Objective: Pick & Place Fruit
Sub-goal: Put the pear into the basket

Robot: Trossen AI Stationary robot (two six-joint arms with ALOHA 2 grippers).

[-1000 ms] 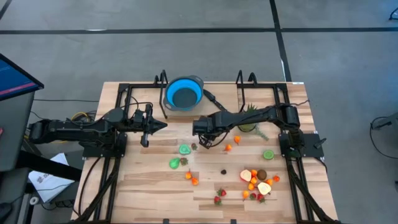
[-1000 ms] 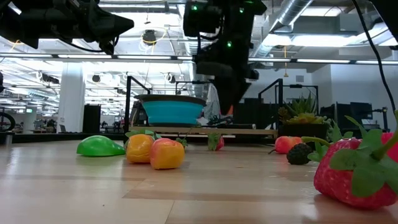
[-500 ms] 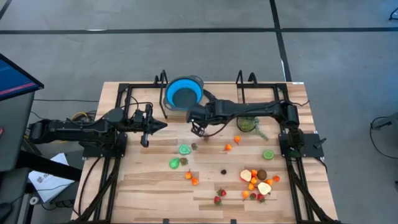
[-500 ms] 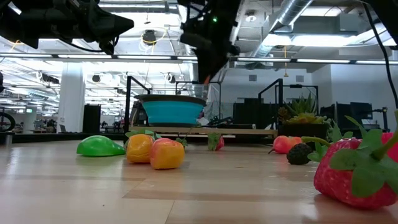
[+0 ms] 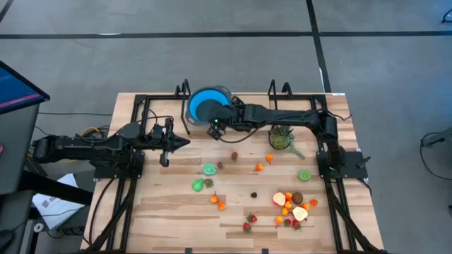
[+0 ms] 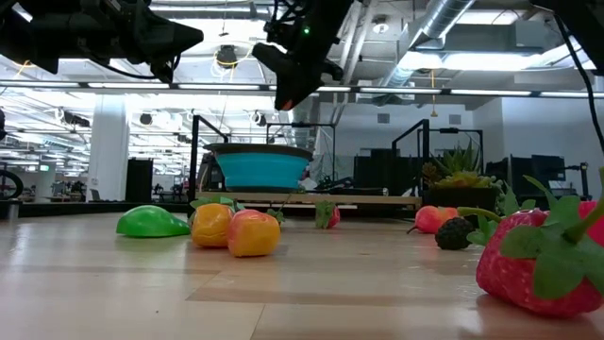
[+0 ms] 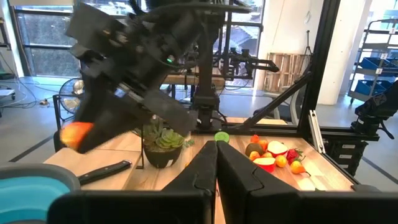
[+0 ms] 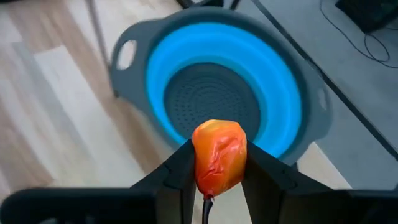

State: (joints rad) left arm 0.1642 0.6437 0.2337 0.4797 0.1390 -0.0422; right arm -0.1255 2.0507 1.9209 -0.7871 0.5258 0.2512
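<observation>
While the left arm waits, the right arm has swung across toward the bowl:

Right gripper (image 5: 214,125): now at the near edge of the blue bowl (image 5: 200,104); a second ago it hung lower, over the open wood near the green fruit.
Right jaws: partly closed, clamped on an orange fruit (image 8: 219,155), which sits between the two fingers (image 8: 176,172).
Held fruit, position: lifted off the table, just above the bowl's rim, with the grey strainer bottom beyond it in the right wrist view; seen as an orange blur (image 7: 77,135) in the left wrist view.
Left gripper (image 5: 185,142): unmoved, hanging over the table's left half, pointing toward the middle.
Left jaws: closed tight, nothing between them.
Fruit on table: green pieces (image 5: 210,169) near the centre, small orange ones (image 5: 258,167) beside them, a lime slice (image 5: 304,175) toward the right, and a cluster of peach halves and strawberries (image 5: 291,208) at the near right; all as before.
Potted plant (image 5: 281,137): standing under the right arm's reach, same spot.
Low view: bowl (image 6: 262,168) behind the fruit, right gripper (image 6: 288,90) higher and farther left than before.
</observation>
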